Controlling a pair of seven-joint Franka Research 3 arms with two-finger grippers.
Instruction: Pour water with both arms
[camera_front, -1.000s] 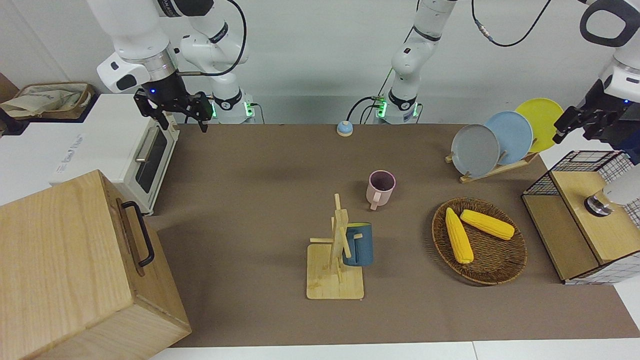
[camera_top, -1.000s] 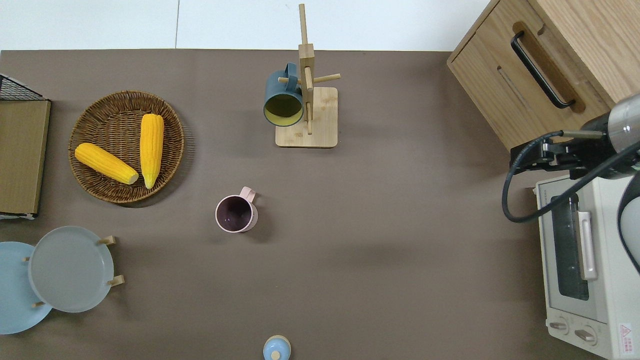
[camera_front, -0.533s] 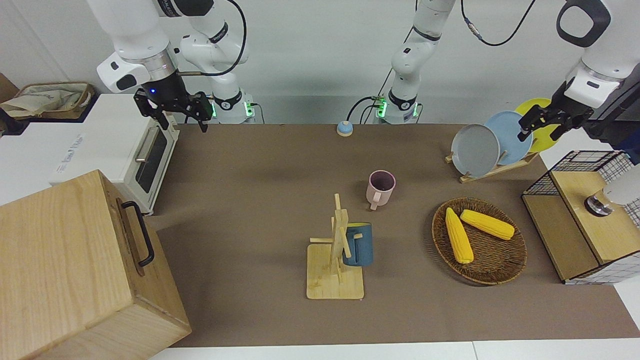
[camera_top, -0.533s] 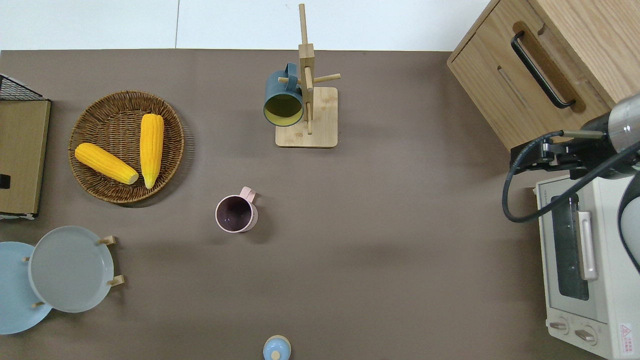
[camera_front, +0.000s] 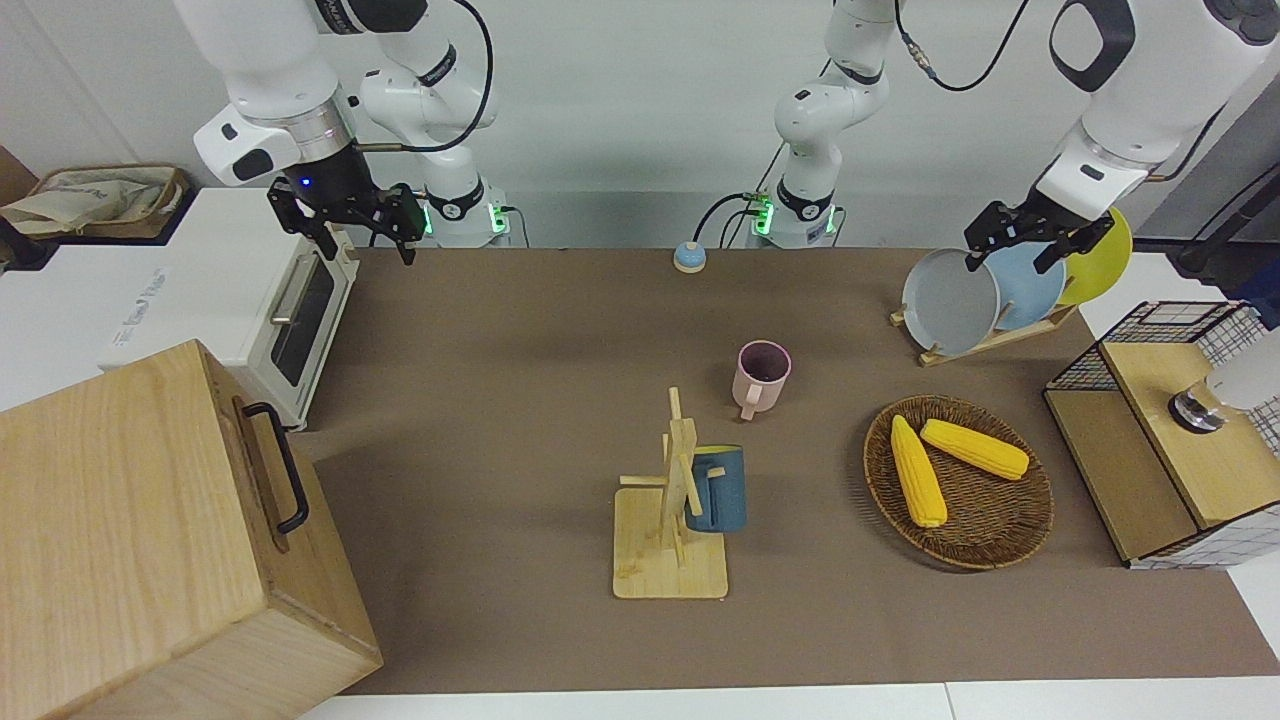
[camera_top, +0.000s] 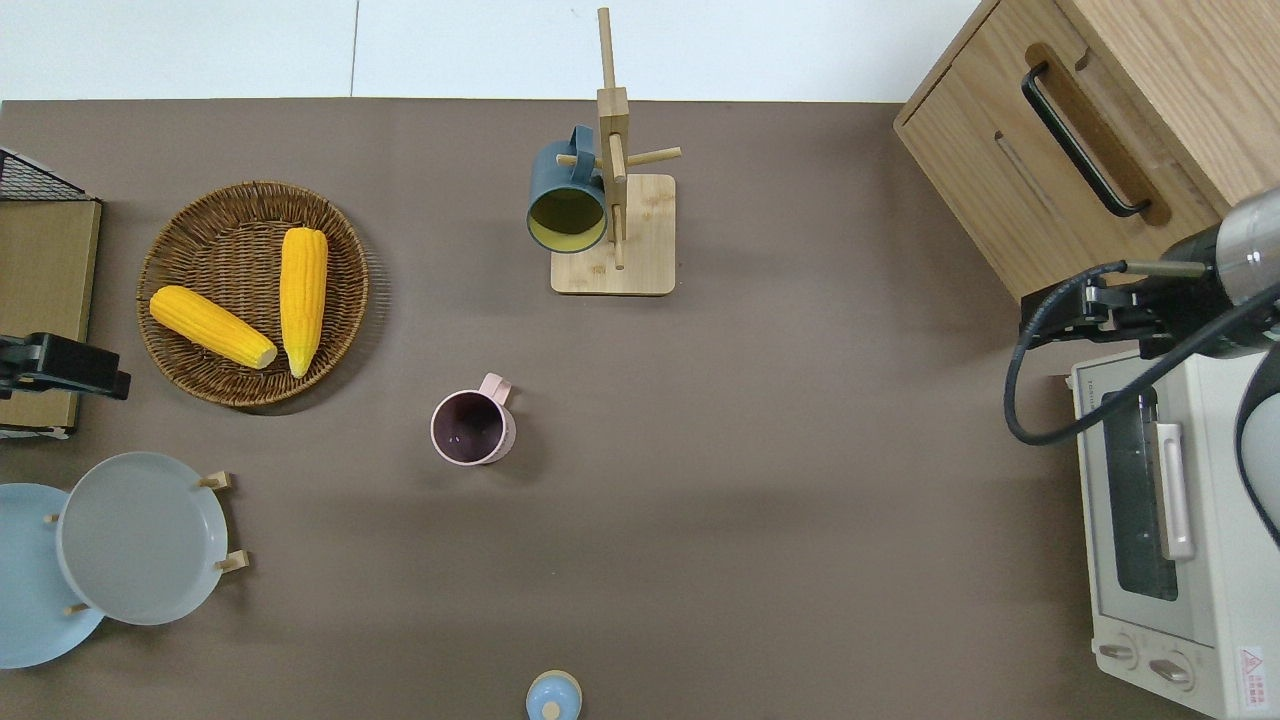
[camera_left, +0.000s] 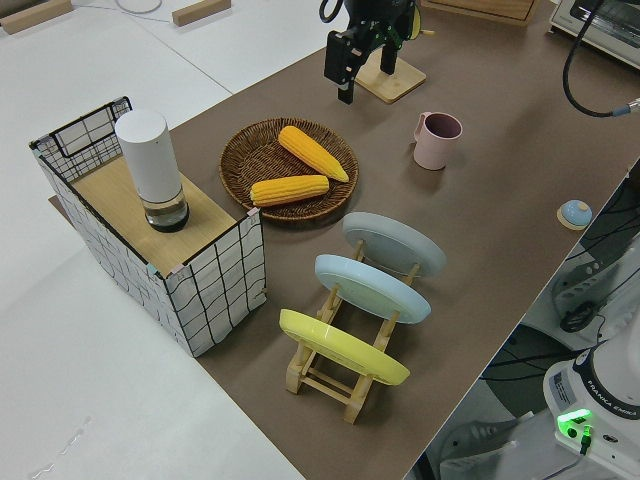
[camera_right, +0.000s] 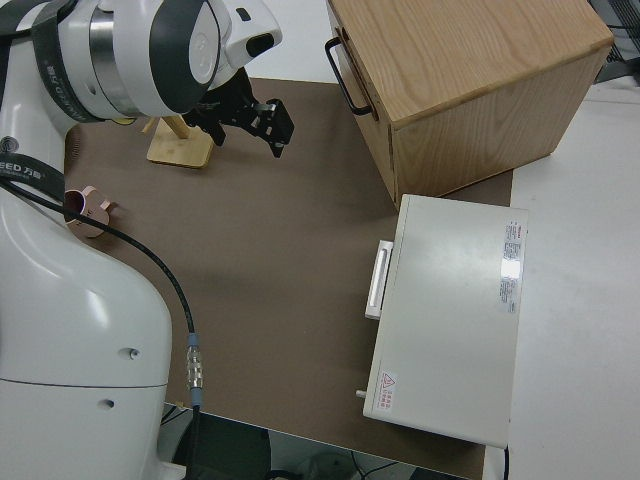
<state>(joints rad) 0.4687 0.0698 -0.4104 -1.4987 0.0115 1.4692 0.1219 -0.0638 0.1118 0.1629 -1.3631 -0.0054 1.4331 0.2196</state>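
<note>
Two glossy white jointed robot arms (camera_front: 270, 70) at the table, nothing poured yet by the look of things: no vessel lifted, no cup tilted, the whole job apparently still to do. Around the brown mat, going down in size: a light wooden crate with a black handle (camera_front: 150, 520), a white toaster oven (camera_front: 290, 310), a wire-sided box with a wooden top (camera_left: 150, 230), a round wicker tray (camera_front: 990, 520) with two yellow corn cobs (camera_front: 915, 470), a wooden rack of three plates (camera_left: 365, 300), and a bamboo mug tree (camera_front: 675, 500) carrying a dark blue mug (camera_front: 718, 488). Likely source of the water: a white cylindrical container (camera_left: 150, 165), upright on the box top at the left arm's end of the table. Likely receiver: a pink mug (camera_front: 762, 375), upright and alone mid-mat, nearer to the robots than the mug tree. Left gripper (camera_front: 1008, 258) up in the air over the mat's edge beside the wire-sided box, between wicker tray and plate rack, fingers spread wide, holding nothing, touching nothing. Right arm parked, right gripper (camera_front: 368, 252) likewise spread and empty. Left to do, as a judgement: grasp container and cup, bring together, tip, set down.
</note>
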